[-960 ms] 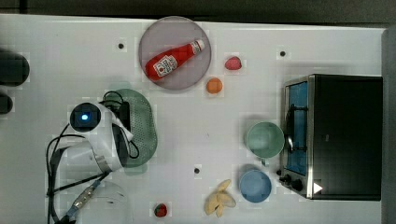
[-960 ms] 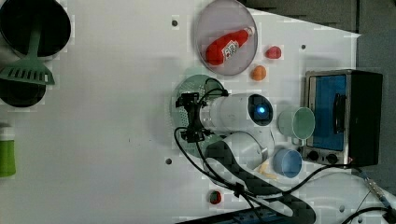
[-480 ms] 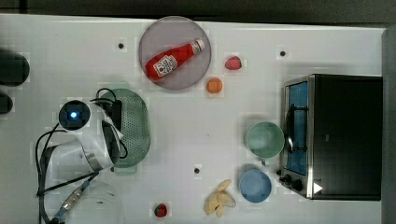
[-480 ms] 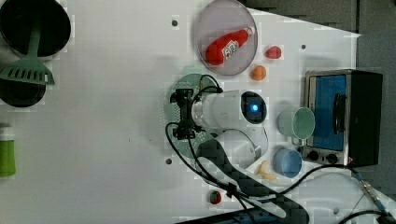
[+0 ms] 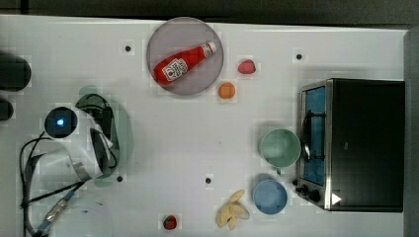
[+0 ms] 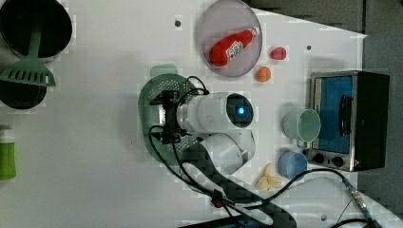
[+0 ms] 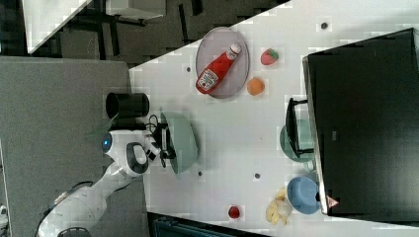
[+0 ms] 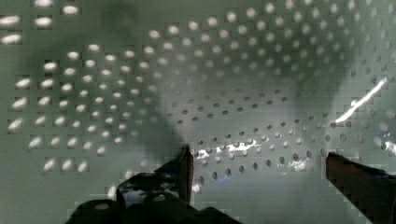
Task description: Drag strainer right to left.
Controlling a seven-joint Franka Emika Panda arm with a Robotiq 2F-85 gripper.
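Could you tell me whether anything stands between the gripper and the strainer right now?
Nothing visible does. The open gripper is already down inside the strainer, its fingers close to the perforated bottom in the wrist view, with no object between them.

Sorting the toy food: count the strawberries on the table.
2. One strawberry sits right of the plate in the top view; the other strawberry sits at the top view's bottom edge. The arm may hide more.

Bright, even overhead light, blocky and soft throughout; the wrist view is dim, blurred, with small glints.
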